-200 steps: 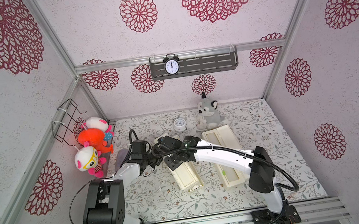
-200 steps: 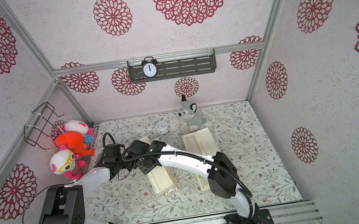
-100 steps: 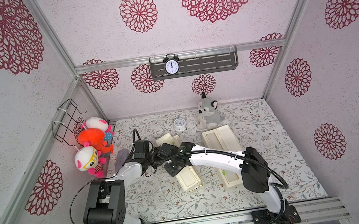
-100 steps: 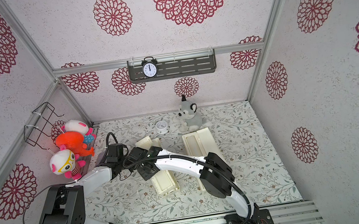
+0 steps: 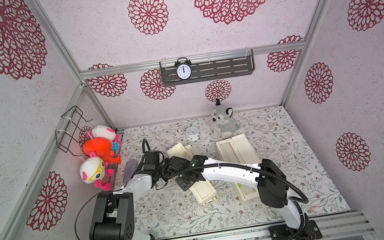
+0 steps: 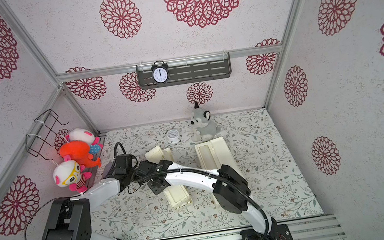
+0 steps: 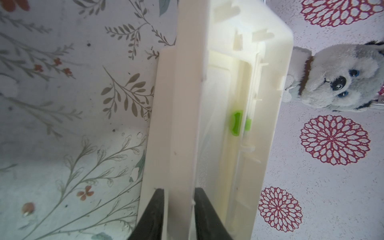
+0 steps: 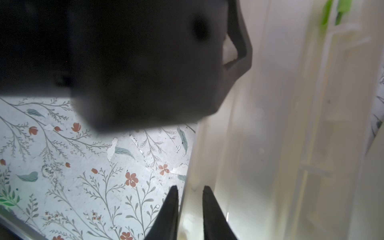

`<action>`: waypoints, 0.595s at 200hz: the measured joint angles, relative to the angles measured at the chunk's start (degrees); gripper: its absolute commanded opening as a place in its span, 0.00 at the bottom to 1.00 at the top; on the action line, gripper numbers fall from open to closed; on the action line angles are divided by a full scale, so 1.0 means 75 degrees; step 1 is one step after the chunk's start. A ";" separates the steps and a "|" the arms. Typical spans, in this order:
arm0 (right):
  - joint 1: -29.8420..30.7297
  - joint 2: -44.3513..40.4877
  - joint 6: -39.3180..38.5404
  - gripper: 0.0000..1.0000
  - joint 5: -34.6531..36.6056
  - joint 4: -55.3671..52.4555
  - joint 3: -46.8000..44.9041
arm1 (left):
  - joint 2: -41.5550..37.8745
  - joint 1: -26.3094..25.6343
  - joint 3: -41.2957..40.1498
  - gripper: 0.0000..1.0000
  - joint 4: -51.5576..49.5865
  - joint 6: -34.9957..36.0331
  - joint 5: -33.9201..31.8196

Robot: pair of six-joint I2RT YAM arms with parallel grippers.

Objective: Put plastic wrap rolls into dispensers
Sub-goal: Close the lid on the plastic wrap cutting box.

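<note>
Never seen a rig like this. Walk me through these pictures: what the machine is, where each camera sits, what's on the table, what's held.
This is a robot with two white-and-black arms bolted to a rail at the table's near edge. Two pictures come from a paired camera overhead, looking down on everything; two come from cameras on the wrists, looking along the fingers. On the flowered table lie two cream boxes, plastic-wrap dispensers: the left dispenser and the right dispenser, its lid open. Beyond them sit a plush husky and a small round dial. Both arms reach to the left dispenser: the left gripper is closing on one of its walls, and the right gripper is part open around an edge. I can't make out a loose roll.
</note>
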 measured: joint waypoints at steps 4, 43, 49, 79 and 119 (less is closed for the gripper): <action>0.0006 0.0000 -0.0006 0.30 0.0000 -0.0009 0.0000 | 0.0006 0.0000 0.0000 0.25 0.0006 -0.0003 0.0003; 0.0026 0.0000 0.0000 0.24 0.0003 -0.0017 0.0000 | 0.0026 -0.0006 0.0000 0.21 0.0079 -0.0076 0.0035; 0.0029 0.0000 0.0000 0.22 0.0015 -0.0020 0.0003 | 0.0029 -0.0009 0.0000 0.21 0.0096 -0.0102 0.0041; 0.0055 0.0006 -0.0012 0.18 0.0262 -0.0093 0.0032 | 0.0026 -0.0012 0.0000 0.18 0.0201 -0.0178 0.0087; 0.0108 0.0006 -0.0003 0.18 0.0577 -0.0108 -0.0006 | 0.0026 -0.0015 -0.0009 0.18 0.0300 -0.0227 0.0122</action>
